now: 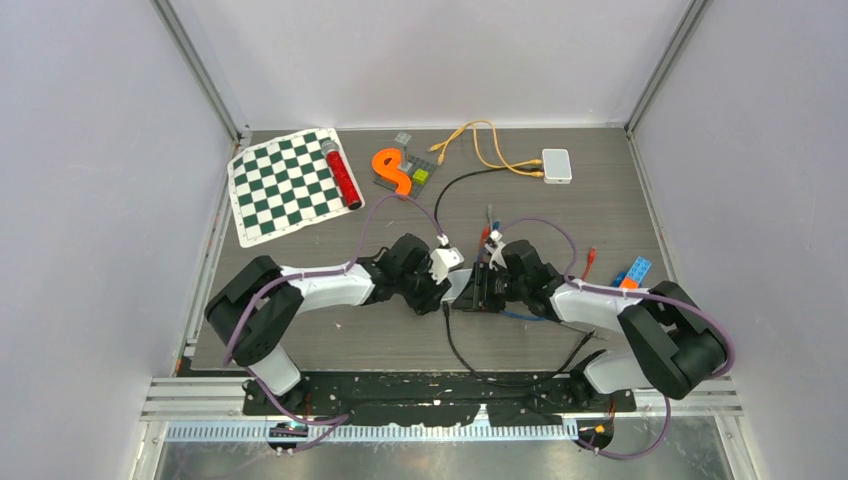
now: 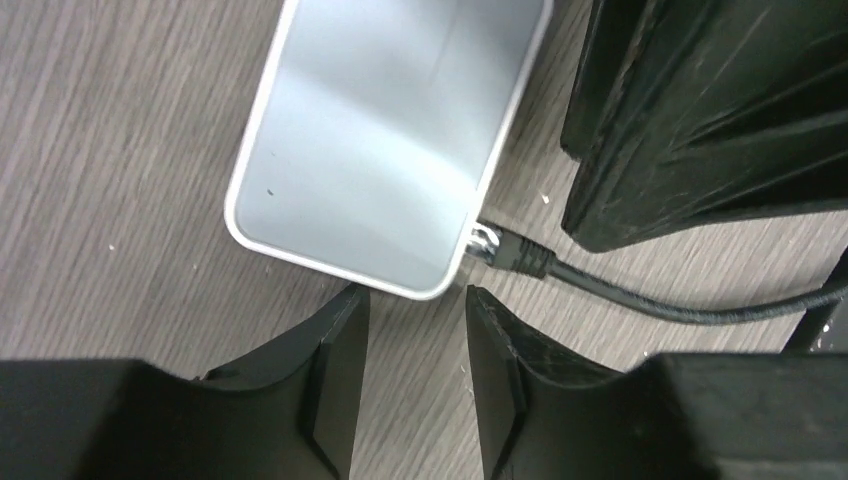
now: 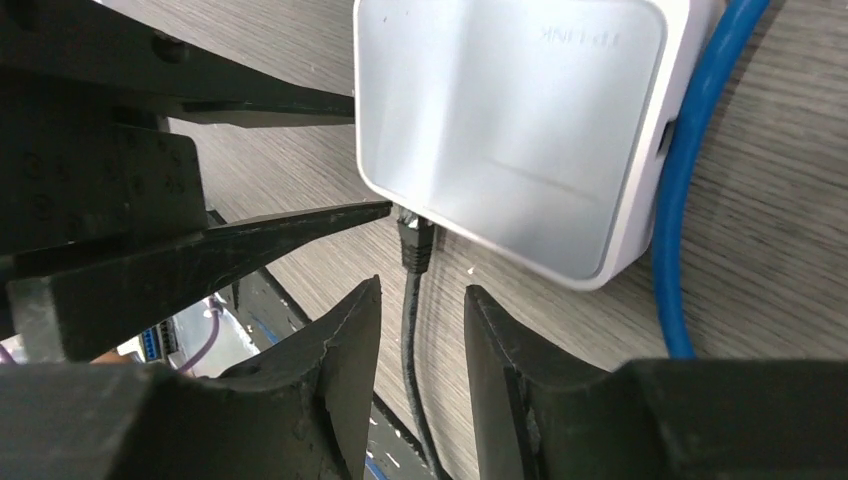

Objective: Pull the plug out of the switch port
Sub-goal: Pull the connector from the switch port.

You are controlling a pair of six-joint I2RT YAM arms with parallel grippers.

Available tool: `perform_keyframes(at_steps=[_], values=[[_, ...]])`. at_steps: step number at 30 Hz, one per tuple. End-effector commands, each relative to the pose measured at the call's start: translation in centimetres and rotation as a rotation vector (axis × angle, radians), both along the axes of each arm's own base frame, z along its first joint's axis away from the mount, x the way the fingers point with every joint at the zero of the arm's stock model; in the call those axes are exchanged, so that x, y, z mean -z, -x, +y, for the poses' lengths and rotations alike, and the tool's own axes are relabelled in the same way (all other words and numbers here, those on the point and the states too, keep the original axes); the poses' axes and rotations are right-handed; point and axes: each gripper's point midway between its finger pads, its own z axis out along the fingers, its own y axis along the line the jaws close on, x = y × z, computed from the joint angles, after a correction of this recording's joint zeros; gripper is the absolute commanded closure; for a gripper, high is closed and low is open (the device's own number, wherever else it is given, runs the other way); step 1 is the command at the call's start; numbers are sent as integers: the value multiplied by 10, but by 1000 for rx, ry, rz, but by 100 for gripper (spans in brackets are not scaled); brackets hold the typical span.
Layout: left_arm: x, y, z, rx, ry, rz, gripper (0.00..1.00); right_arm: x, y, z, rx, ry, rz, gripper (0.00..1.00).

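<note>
Plug (image 2: 512,253) seated in the port at the corner of the white switch (image 2: 370,140), which lies flat on the table (image 2: 110,150). Left end effector (image 2: 418,300) is open just short of that corner; right end effector (image 3: 422,295) stands spread, straddling the black cable (image 3: 412,340) just behind the plug.

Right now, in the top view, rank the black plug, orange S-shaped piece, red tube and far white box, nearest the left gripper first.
1. Black plug: in the switch next to the left gripper.
2. Orange S-shaped piece: far, left of centre.
3. Red tube: far left.
4. White box: far right.
</note>
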Motion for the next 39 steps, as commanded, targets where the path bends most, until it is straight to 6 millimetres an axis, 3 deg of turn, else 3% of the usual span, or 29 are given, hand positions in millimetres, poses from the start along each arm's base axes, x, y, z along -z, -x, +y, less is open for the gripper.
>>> perform_keyframes(at_steps=[1, 7, 8, 9, 10, 14, 18, 23, 30, 39], values=[[6, 12, 11, -4, -38, 28, 58, -15, -11, 4, 78, -70, -18, 56], [3, 13, 11, -14, -27, 35, 56, -10, -11, 7, 148, -121, 51, 56], [-1, 12, 10, -14, -16, 23, 49, -10, -10, 6, 154, -121, 48, 57], [-5, 10, 10, -18, -8, 7, 30, -9, -11, 4, 166, -112, 40, 57], [-10, 6, 11, -27, -6, -14, 22, -10, -9, 0, 172, -103, 36, 57], [-33, -10, 14, -36, -17, -99, 1, -18, -11, -12, 188, -40, -29, 56], [-48, -22, 10, 23, -37, -151, 0, -29, -15, -26, 218, 14, -101, 55], [-39, -23, 0, 169, -102, -128, 0, -41, -15, -35, 240, 29, -143, 53], [-43, -26, 0, 272, -35, -313, 0, -31, -7, -41, 258, 44, -107, 53], [-36, -33, -13, 319, -35, -319, 0, -27, -3, -42, 262, 35, -89, 53]])
